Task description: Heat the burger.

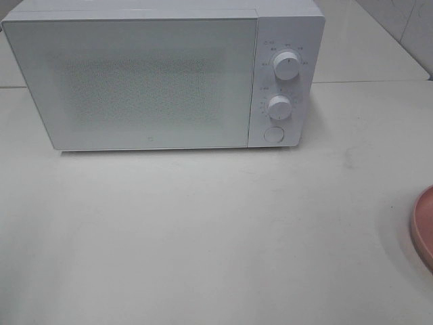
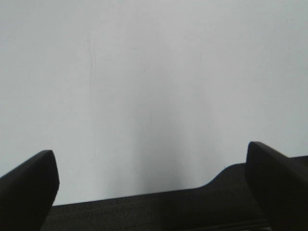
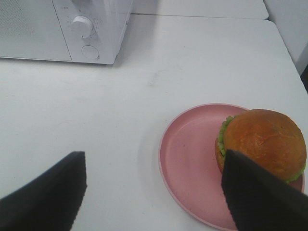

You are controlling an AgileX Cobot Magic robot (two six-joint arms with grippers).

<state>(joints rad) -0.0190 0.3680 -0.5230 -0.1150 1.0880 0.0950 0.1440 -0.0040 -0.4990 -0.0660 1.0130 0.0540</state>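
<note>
Left gripper (image 2: 151, 192): jaws spread wide, nothing between them, holding nothing. Its wrist view shows only bare white table (image 2: 144, 86) and a dark strip along the table edge. No burger in that view.

Microwave (image 1: 135, 81) sits at the back of the table, left of centre in the high view, door closed. Control panel is on its right side: two round knobs stacked, upper knob (image 1: 287, 66) and lower knob (image 1: 278, 106), with a round button (image 1: 273, 134) below them. There are small printed marks around the knobs and a tiny mark low on the door, all too small to read. No brand legible.

Burger (image 3: 262, 142) sits on the pink plate (image 3: 187, 159), toward the plate's side away from the microwave, well apart from the microwave. Brown glossy bun on top, green lettuce showing at the edge. In the high view only a sliver of the plate's rim shows at the right edge; the burger itself is out of that frame.

Right gripper (image 3: 154, 192): jaws open fairly wide, empty. It hovers near the plate. One finger (image 3: 262, 192) overlaps the burger's near side in the wrist view; cannot tell whether it touches the bun. The other finger (image 3: 48, 192) is over bare table, off the plate. So the burger is not centred between the jaws; it lies at one finger, with most of the gap over the plate's bare half and the table.
</note>
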